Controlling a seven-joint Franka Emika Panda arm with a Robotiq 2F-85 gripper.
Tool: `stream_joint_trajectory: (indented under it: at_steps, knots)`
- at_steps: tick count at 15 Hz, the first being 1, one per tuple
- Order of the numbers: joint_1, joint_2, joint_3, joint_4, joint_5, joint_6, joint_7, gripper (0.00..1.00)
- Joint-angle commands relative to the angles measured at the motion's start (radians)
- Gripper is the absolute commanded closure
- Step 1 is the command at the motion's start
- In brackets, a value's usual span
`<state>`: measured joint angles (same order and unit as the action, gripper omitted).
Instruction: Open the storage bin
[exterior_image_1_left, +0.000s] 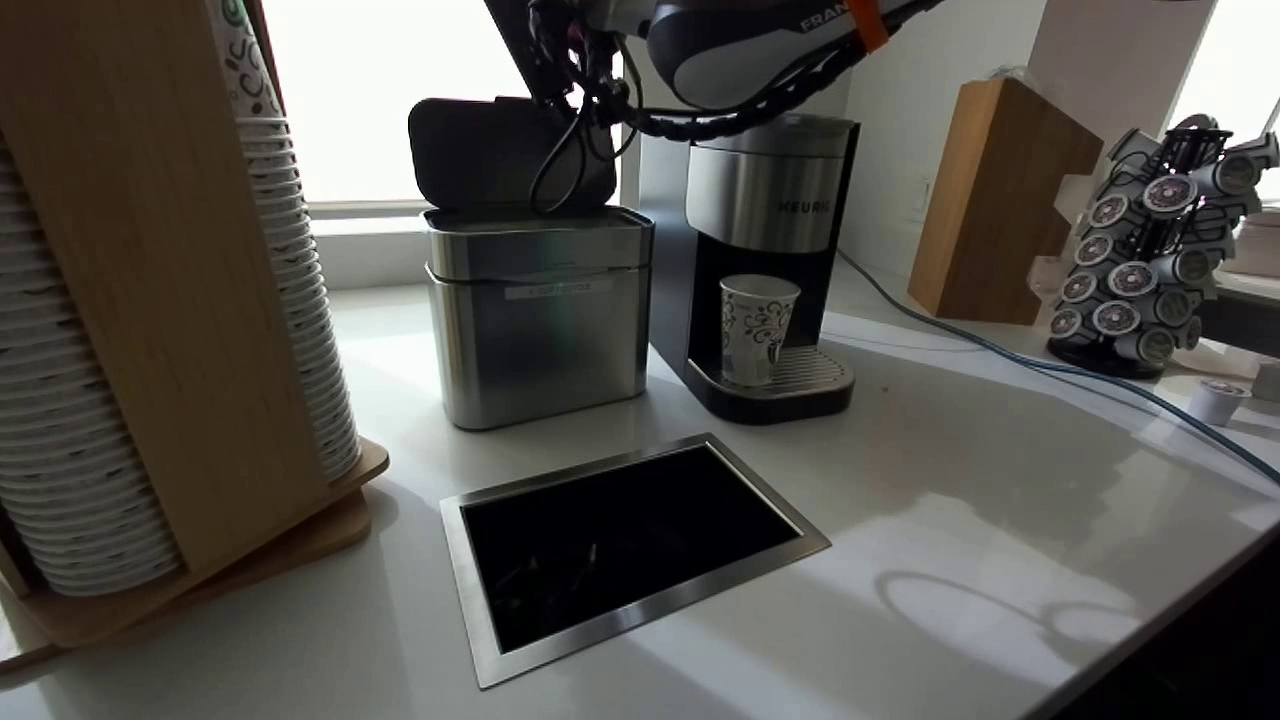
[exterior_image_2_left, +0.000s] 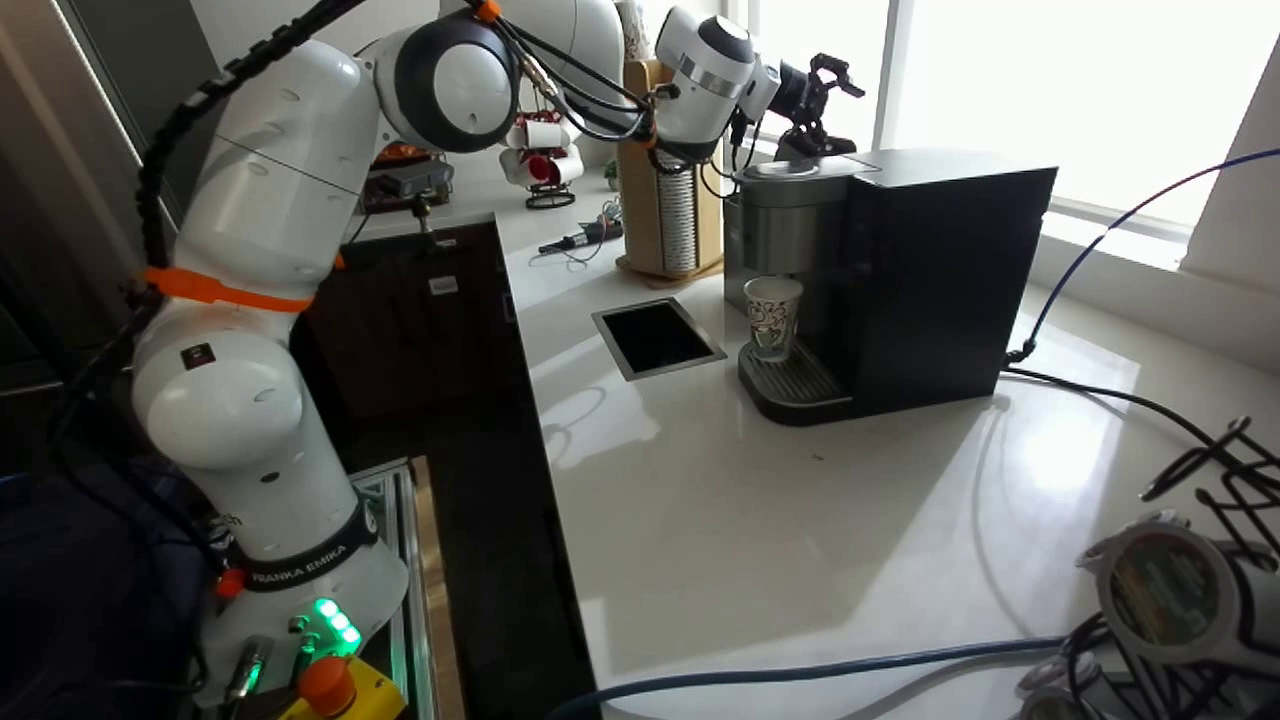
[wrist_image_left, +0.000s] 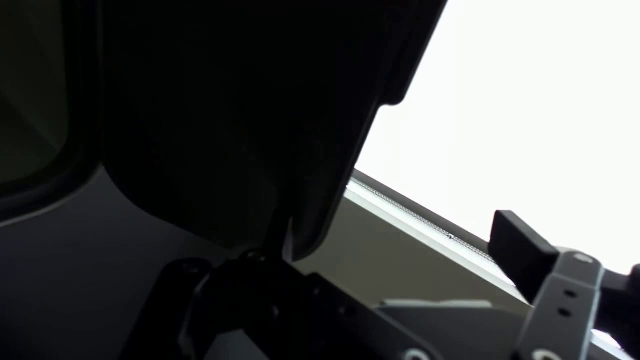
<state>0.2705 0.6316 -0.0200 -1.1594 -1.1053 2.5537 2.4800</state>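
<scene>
The storage bin (exterior_image_1_left: 545, 340) is a brushed-metal grey box standing beside the coffee maker. Its dark lid (exterior_image_1_left: 500, 155) is raised upright at the back, and the bin's top is open. In an exterior view the bin (exterior_image_2_left: 735, 255) is mostly hidden behind the coffee maker. In the wrist view the dark lid (wrist_image_left: 225, 115) fills the upper left, with the bin's rim (wrist_image_left: 82, 150) at the far left. My gripper (wrist_image_left: 402, 240) is open, fingers wide apart. One fingertip overlaps the lid's corner; I cannot tell whether it touches. The gripper (exterior_image_2_left: 850, 118) also shows above the coffee maker.
The coffee maker (exterior_image_1_left: 770, 190) with a paper cup (exterior_image_1_left: 757, 325) stands right against the bin's side. A steel-rimmed countertop opening (exterior_image_1_left: 640, 625) lies in front. A wooden cup holder (exterior_image_1_left: 150, 250) stands on the bin's other side. A window (exterior_image_2_left: 1090, 90) is behind.
</scene>
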Motion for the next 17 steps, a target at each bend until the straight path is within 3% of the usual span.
stream_joint_trajectory:
  at_steps: [1, 5, 8, 15, 16, 17]
  knots:
    - [0.025, -0.087, 0.055, -0.087, 0.048, -0.032, -0.05, 0.0]
    - [0.048, -0.235, 0.133, -0.265, 0.075, -0.017, -0.047, 0.0]
    - [0.12, -0.359, 0.141, -0.393, 0.009, -0.241, -0.047, 0.0]
    - [0.285, -0.62, 0.229, -0.631, 0.112, -0.878, -0.039, 0.0]
    - [0.205, -0.52, 0.275, -0.521, 0.067, -0.786, -0.067, 0.0]
    - [0.223, -0.553, 0.287, -0.548, 0.082, -0.854, -0.064, 0.0]
